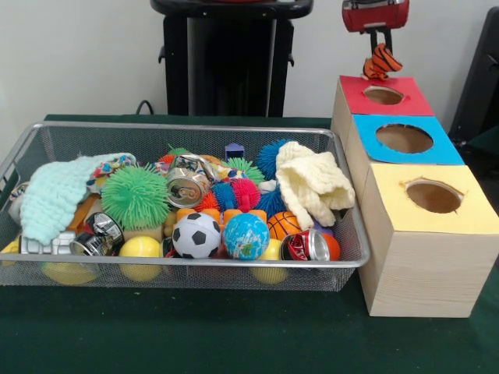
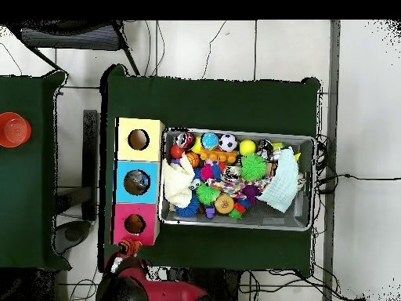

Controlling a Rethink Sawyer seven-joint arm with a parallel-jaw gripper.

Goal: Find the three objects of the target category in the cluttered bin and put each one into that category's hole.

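From the front, the gripper [image 1: 380,56] hangs just above and slightly behind the red-topped hole [image 1: 383,95], its jaws closed on an orange toy with black stripes [image 1: 381,62], apparently a small soft toy of irregular shape; I judge it is held there because that hole is the target and release is the next step. The blue-topped hole [image 1: 404,138] and yellow-topped hole [image 1: 433,195] stand nearer the camera in the same wooden block, beside the wire bin [image 1: 352,262], where a soccer ball [image 1: 196,234], a globe ball [image 1: 245,235] and a small basketball [image 1: 283,224] lie among cans, spiky balls and cloths. From overhead, the gripper [image 2: 128,249] and its orange load sit past the red hole's [image 2: 134,224] edge, not yet centred over it, an offset the front view hides; the front view shows the grip itself and the toy's stripes more clearly
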